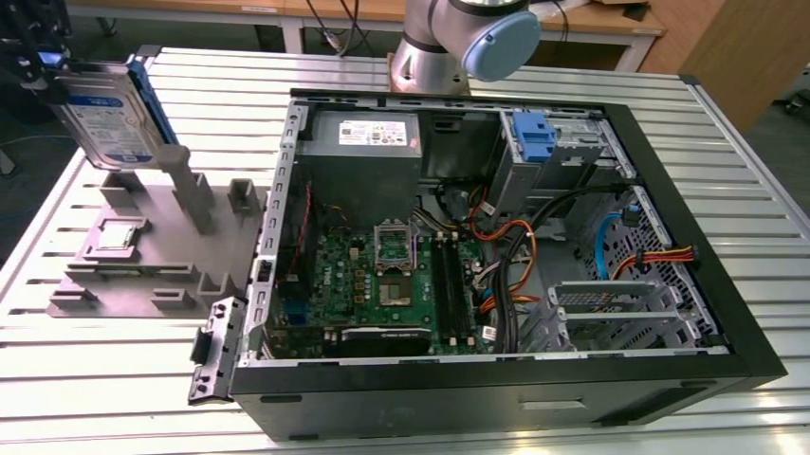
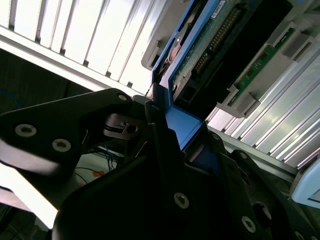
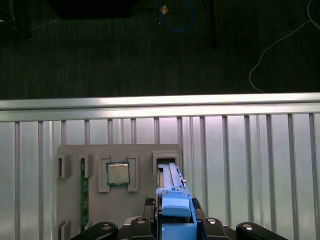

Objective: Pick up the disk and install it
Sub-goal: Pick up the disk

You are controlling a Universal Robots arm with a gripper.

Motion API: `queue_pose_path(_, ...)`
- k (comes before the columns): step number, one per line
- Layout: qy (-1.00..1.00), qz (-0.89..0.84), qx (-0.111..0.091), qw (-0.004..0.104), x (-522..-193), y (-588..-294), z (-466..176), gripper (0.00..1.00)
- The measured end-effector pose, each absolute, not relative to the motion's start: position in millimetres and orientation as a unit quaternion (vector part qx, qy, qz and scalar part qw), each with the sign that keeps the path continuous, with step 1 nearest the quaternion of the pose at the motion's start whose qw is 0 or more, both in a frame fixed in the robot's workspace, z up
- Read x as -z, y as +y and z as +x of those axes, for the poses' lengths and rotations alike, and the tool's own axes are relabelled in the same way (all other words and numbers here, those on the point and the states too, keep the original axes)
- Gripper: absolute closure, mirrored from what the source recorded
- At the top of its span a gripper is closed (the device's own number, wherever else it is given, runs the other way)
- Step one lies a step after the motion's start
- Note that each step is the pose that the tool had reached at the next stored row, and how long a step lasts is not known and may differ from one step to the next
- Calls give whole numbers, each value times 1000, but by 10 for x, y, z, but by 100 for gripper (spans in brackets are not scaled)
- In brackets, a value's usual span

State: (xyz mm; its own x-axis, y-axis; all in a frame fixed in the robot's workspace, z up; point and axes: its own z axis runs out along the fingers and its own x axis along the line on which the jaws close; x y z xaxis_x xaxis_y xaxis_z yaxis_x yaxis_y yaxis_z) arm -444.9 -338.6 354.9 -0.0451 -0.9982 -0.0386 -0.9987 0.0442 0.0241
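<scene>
Hand (image 3: 175,222) pinching disk (image 1: 109,112); exterior view: upright over fixture (image 1: 133,280); first wrist view: chip (image 3: 118,174) in pocket.

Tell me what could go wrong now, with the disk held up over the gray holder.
The gripper pinches only the blue carrier end of the disk, so it might tilt or slip. Its lower end looks close to the gray holder's posts and could catch. Loose cables in the computer case might snag it.

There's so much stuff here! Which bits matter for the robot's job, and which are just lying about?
In the job: gripper, shut on the disk; open computer case; processor chip, green memory stick, gray holder tray.
Lying about: cables on the floor.
</scene>
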Motion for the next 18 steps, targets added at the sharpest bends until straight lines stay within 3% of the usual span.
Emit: queue_pose_path(18,723,-691,-22,5,-3593,-3386,-4449,63)
